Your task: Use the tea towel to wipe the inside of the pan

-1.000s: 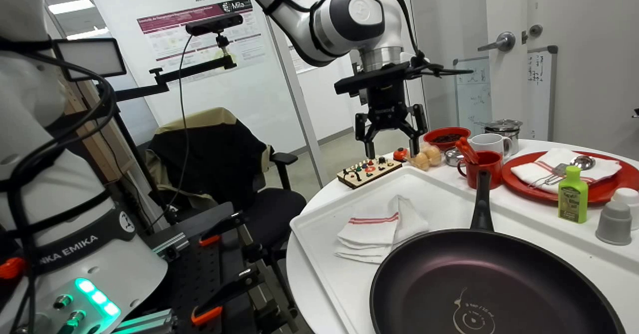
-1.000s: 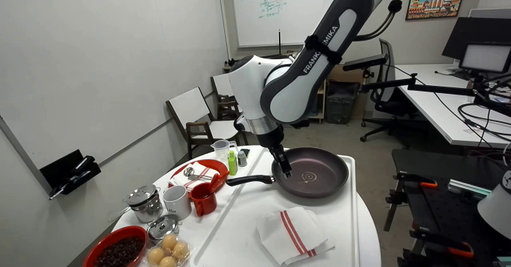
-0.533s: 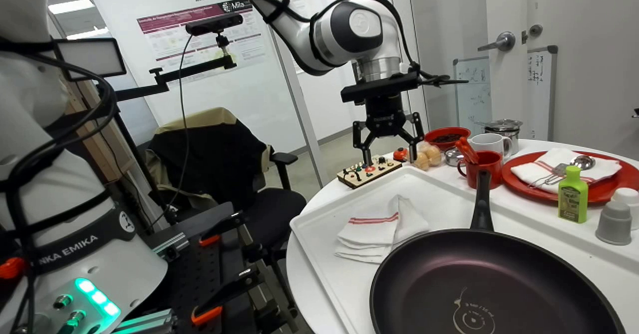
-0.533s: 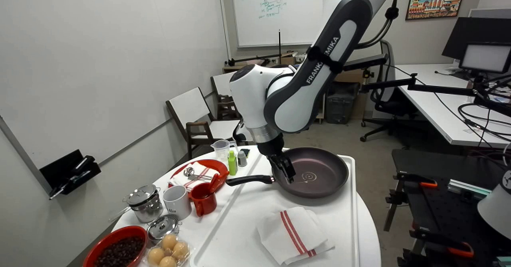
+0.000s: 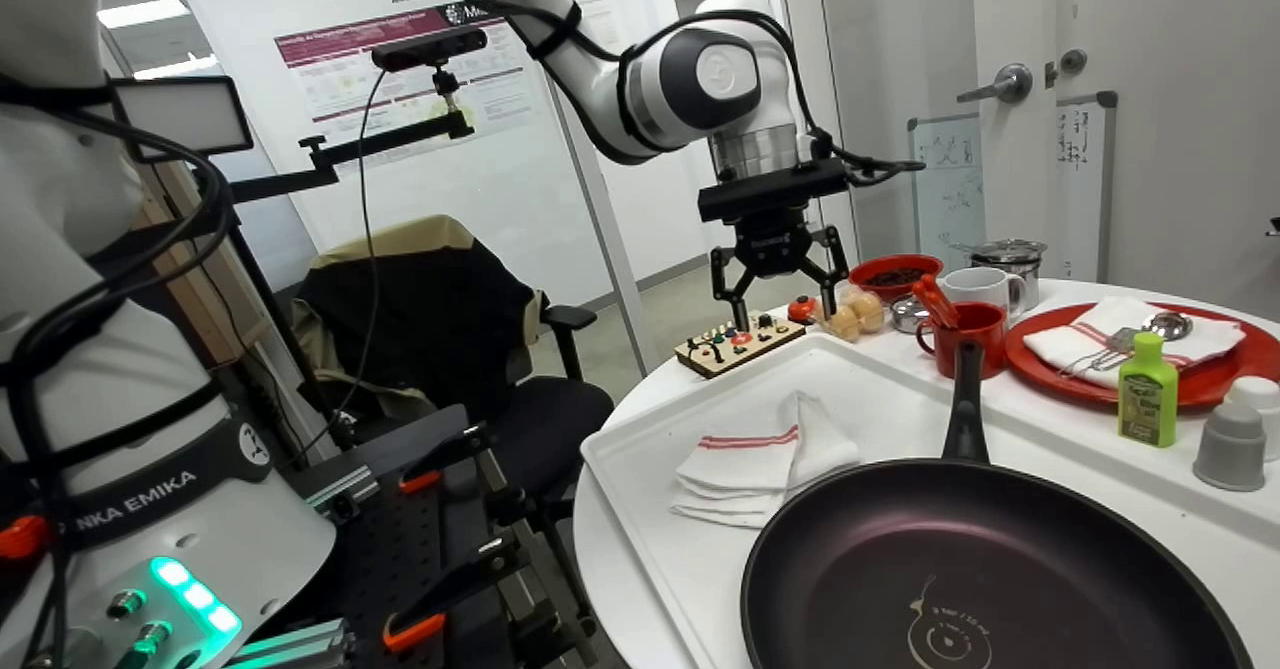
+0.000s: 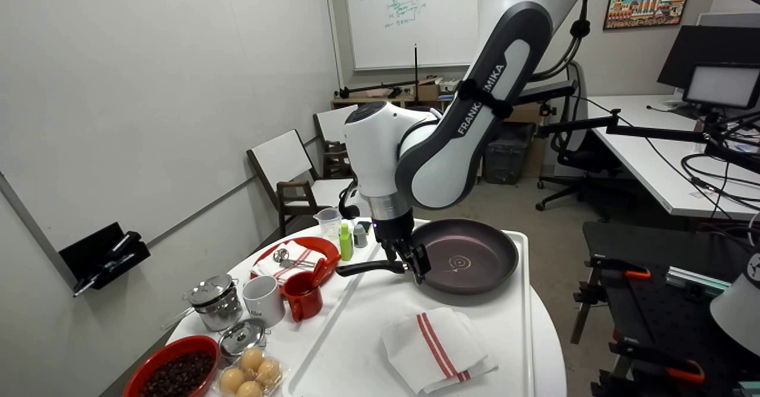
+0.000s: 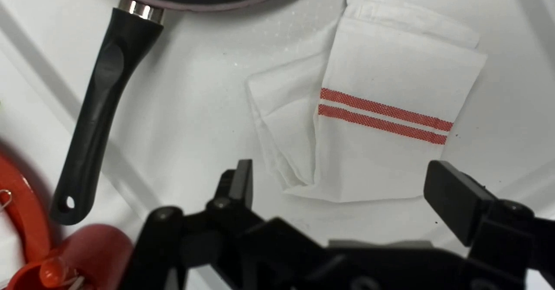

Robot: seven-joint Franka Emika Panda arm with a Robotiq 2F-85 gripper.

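jaws spread wide, the gripper (image 5: 785, 319) hangs over the white tray (image 6: 356, 349)! lower down, the red-striped tea towel (image 7: 390, 168) lies folded on the tray, near the pan (image 6: 475, 273) yet apart from it, a strip of bare tray between them! and there sits the pan, flat on the tray, its black handle (image 7: 99, 103) jutting across the tray's edge near the red mug (image 6: 304, 302)!

Towel (image 6: 436, 349) beside pan (image 6: 475, 260) on tray (image 6: 350, 349)
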